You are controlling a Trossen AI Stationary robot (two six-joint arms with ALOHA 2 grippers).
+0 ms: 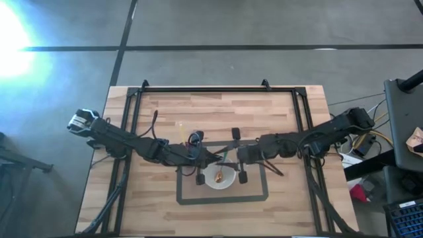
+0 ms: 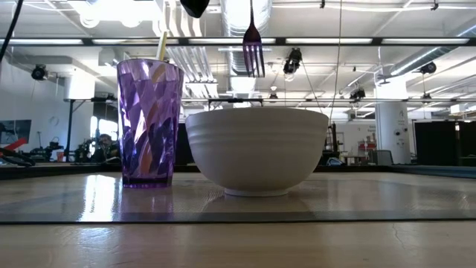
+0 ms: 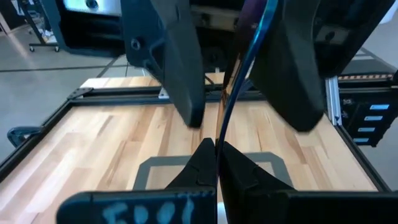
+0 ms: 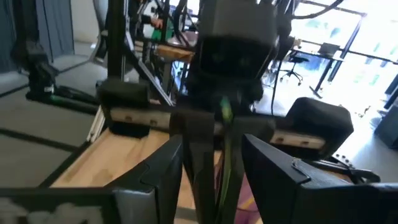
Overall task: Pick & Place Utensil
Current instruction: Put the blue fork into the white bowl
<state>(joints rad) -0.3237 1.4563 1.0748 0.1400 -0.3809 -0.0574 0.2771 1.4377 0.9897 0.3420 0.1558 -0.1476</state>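
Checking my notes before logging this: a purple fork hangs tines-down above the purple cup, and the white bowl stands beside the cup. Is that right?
Not quite. The purple fork hangs tines-down above the white bowl, not above the purple cup. The low view shows it. The bowl does stand beside the cup.

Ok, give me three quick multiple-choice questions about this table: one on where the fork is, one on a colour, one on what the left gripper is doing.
1. Where is the fork?
A. In the cup
B. Held up in the air, prongs down
C. Flat on the table

2. What colour is the cup?
A. Purple
B. Green
C. Red

3. The left gripper is:
A. Open, holding nothing
B. Resting on the table
C. Shut on the fork's handle

Answers: B, the fork hangs higher than the bowl; A, the cup is purple; C, the left gripper pinches the handle, while the right gripper is open.
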